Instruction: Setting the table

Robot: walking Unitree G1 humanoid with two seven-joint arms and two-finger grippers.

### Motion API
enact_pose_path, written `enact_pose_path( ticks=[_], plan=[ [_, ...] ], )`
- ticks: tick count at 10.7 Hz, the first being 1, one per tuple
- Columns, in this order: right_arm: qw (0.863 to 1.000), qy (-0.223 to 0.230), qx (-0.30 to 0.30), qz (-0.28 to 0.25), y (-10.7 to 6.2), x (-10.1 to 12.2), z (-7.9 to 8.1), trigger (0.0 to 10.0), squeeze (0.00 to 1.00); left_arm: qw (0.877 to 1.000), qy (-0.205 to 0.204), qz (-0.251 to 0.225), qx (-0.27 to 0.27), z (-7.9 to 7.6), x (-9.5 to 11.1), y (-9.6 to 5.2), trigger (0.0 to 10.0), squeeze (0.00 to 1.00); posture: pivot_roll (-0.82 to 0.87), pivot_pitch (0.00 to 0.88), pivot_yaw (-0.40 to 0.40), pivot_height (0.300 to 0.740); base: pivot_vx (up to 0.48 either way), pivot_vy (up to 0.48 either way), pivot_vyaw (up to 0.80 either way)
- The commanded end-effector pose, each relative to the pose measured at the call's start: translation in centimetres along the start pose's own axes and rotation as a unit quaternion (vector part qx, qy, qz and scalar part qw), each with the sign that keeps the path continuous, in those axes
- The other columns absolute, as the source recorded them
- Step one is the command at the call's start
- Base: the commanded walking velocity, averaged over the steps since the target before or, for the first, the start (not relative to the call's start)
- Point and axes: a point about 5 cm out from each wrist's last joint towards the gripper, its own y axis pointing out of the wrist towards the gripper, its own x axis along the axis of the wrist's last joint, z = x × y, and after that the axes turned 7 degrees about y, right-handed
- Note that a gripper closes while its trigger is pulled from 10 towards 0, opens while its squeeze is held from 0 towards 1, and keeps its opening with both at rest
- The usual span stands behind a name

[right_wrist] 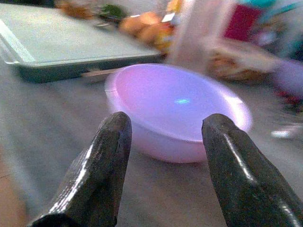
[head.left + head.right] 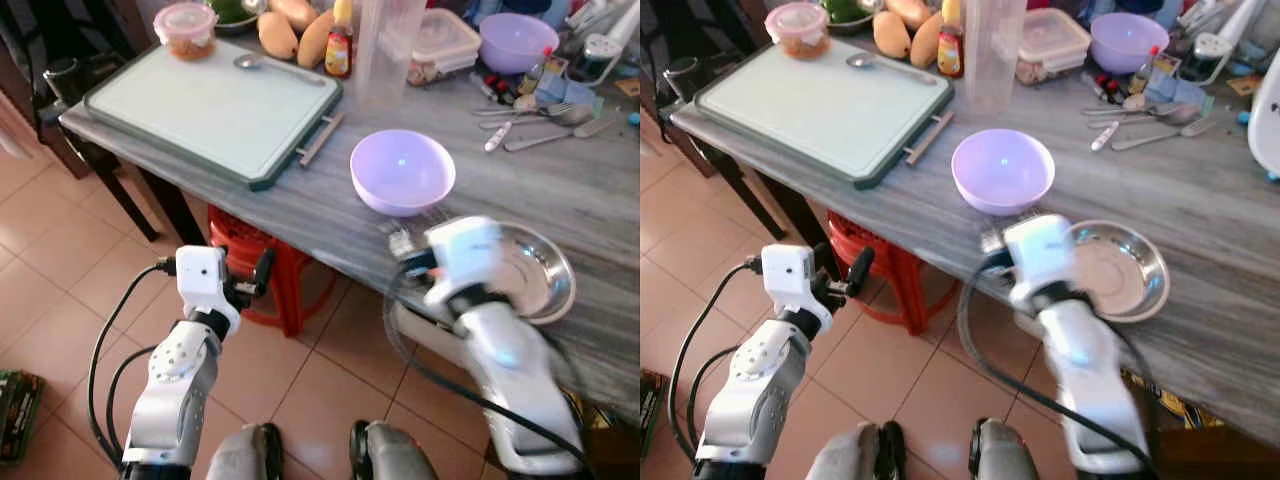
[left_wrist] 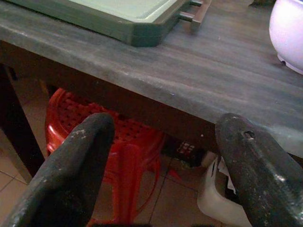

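Lilac bowl (image 1: 177,111) sits on the grey tabletop (image 2: 520,190) just ahead of the right tool (image 1: 163,156), whose fingers are spread, empty.

Materials and finishes — table and what is on it

The table (image 2: 560,190) is seen as grey grained wood, matt. The near bowl (image 2: 402,171) looks glossy lilac plastic; the dish (image 2: 1120,270) is shiny metal. The tray (image 2: 215,105) appears matt green plastic. The fingers (image 3: 71,175) are scuffed black — dull rubber or plastic. The stool (image 3: 113,151) is glossy red plastic.
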Motion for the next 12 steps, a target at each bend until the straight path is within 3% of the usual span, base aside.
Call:
enact_pose_path(
  ticks=[1,3,4,6,7,8,9,12],
  plan=[
    [0.998,-0.027,-0.049,-0.009,-0.7,0.3,-1.1,10.0,0.00,1.000,0.004,0.005,-0.001,0.1,0.0,0.0,10.0,0.00,-0.08,0.172,0.022,0.740,0.000,0.000,0.00],
    [0.992,-0.029,-0.126,0.008,-1.1,-0.5,-3.2,10.0,0.00,1.000,0.006,0.007,-0.006,0.0,-0.2,0.0,10.0,0.00,-0.08,0.176,0.030,0.740,0.000,0.000,0.00],
    [0.986,-0.023,-0.162,0.030,-1.4,-1.2,-4.1,10.0,1.00,1.000,0.006,0.007,-0.007,0.0,-0.1,-0.1,10.0,0.00,-0.08,0.178,0.030,0.740,0.000,0.000,0.00],
    [0.974,-0.035,-0.209,0.083,-2.4,-2.9,-5.0,10.0,1.00,1.000,0.007,0.009,-0.007,0.0,-0.1,-0.2,10.0,0.00,-0.08,0.185,0.027,0.740,0.000,0.000,0.00],
    [0.970,-0.023,-0.214,0.109,-2.7,-3.6,-5.0,10.0,0.89,1.000,0.007,0.010,-0.006,0.1,-0.1,-0.3,10.0,0.00,-0.08,0.188,0.028,0.740,0.000,0.000,0.00],
    [0.968,-0.009,-0.217,0.125,-2.8,-4.1,-4.9,10.0,0.09,1.000,0.007,0.011,-0.006,0.1,-0.2,-0.3,10.0,0.00,-0.08,0.192,0.028,0.740,0.000,0.000,0.00],
    [0.965,0.005,-0.223,0.137,-2.8,-4.4,-4.9,10.0,0.00,1.000,0.008,0.011,-0.007,0.1,-0.1,-0.3,10.0,0.00,-0.08,0.193,0.029,0.740,0.000,0.000,0.00],
    [0.961,0.053,-0.210,0.173,-2.3,-5.3,-4.7,10.0,0.00,1.000,0.008,0.010,-0.006,0.0,0.0,-0.3,10.0,0.00,-0.07,0.192,0.028,0.740,0.000,0.000,0.00]
  ],
)
